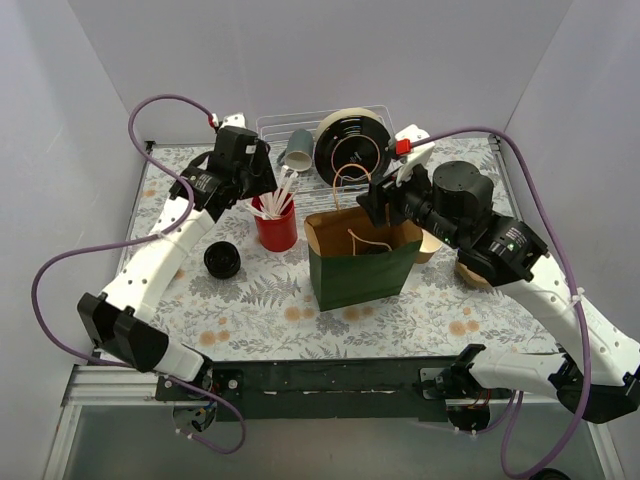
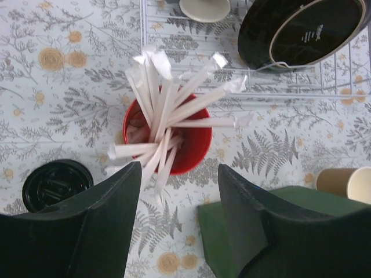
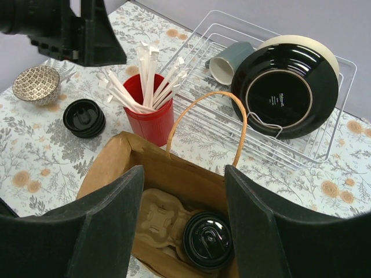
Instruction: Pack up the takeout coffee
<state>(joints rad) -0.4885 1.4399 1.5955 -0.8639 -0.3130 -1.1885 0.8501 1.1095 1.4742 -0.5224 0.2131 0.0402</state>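
A green paper bag [image 1: 362, 262] with a brown inside stands open mid-table. In the right wrist view a pulp cup carrier [image 3: 159, 223] lies in it with a black-lidded coffee cup [image 3: 207, 240] seated in one slot. My right gripper [image 3: 184, 226] is open and empty, right above the bag's mouth. A red cup [image 2: 168, 139] full of paper-wrapped straws [image 2: 174, 101] stands left of the bag. My left gripper [image 2: 178, 200] is open and empty, just above and near the red cup. A stack of black lids [image 1: 222, 260] lies left of the red cup.
A white wire rack [image 1: 322, 150] at the back holds a black plate [image 1: 350, 148] and a grey mug [image 1: 297, 150]. Brown paper cups [image 2: 353, 184] stand right of the bag. A small patterned bowl [image 3: 36, 83] sits far left in the right wrist view.
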